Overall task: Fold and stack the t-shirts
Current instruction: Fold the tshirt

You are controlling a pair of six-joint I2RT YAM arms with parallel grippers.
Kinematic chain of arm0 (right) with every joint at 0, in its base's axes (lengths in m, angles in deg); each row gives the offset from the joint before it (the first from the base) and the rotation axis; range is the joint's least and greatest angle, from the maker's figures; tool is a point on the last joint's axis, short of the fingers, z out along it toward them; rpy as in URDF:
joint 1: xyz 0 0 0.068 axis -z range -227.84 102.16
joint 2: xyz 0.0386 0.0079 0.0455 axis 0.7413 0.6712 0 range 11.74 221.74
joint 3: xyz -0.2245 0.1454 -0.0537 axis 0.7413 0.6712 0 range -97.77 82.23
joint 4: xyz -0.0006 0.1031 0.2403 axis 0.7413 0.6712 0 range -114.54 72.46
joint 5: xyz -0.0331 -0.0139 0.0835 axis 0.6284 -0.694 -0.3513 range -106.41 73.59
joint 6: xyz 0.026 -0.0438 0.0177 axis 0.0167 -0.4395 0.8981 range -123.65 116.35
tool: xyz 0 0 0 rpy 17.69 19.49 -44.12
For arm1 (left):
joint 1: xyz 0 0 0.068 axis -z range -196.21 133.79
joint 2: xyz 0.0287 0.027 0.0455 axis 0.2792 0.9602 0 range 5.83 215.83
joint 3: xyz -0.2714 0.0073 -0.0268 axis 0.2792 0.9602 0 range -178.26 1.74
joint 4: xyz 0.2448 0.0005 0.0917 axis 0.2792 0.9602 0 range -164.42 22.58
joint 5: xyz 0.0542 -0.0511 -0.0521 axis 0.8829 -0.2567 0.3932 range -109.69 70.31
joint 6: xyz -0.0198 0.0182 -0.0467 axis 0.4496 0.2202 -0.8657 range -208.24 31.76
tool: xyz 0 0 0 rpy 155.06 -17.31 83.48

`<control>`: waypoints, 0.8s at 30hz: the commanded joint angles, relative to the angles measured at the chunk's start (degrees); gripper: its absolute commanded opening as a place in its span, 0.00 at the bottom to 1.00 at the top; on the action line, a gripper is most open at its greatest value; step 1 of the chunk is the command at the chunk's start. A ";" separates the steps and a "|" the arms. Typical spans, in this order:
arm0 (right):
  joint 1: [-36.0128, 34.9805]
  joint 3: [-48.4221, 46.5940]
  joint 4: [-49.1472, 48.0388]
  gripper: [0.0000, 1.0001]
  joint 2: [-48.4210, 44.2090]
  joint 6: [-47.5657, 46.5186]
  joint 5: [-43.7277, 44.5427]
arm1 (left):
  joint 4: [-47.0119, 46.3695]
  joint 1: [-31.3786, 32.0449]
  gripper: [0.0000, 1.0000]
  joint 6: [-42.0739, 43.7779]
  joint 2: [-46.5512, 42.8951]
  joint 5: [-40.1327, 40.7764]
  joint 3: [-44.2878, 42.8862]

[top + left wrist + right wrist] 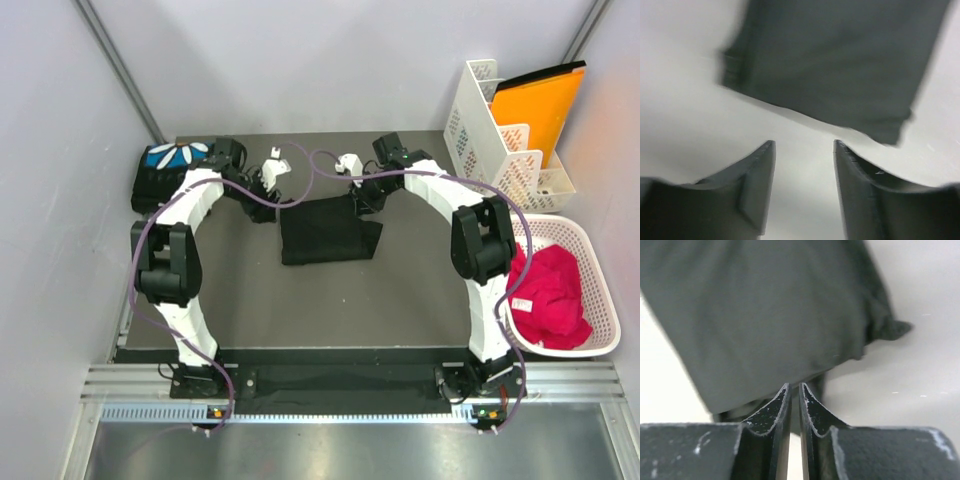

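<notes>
A folded black t-shirt [325,232] lies in the middle of the dark table. It fills the top of the left wrist view [840,65] and of the right wrist view [765,315]. A second folded t-shirt [172,165], with a blue print and white petals, lies at the back left corner. My left gripper [268,180] hangs open by the middle shirt's back left corner, and nothing sits between its fingers [760,185]. My right gripper [365,198] is at the same shirt's back right corner. Its jaws are pressed almost together [794,386], with dark cloth beyond the tips.
A white laundry basket [600,262] holding red cloth [548,292] stands at the right edge. Behind it is a white rack [497,135] with an orange folder [540,105]. Grey walls close the back and both sides.
</notes>
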 commanded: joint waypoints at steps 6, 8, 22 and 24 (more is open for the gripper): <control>-0.62 -3.14 7.63 0.06 1.42 0.02 -10.50 | 17.17 0.09 0.00 10.98 -1.91 -10.56 -0.78; -0.62 -3.76 8.86 0.04 2.04 -0.32 -11.73 | 21.75 0.26 0.00 13.00 -1.38 -12.58 -2.37; -1.24 -8.60 10.72 0.00 9.51 3.98 -11.48 | 14.74 4.83 0.00 8.80 0.03 -13.82 6.50; -1.15 -8.68 10.37 0.00 9.95 4.59 -11.04 | 13.51 4.92 0.00 8.00 0.12 -14.08 7.03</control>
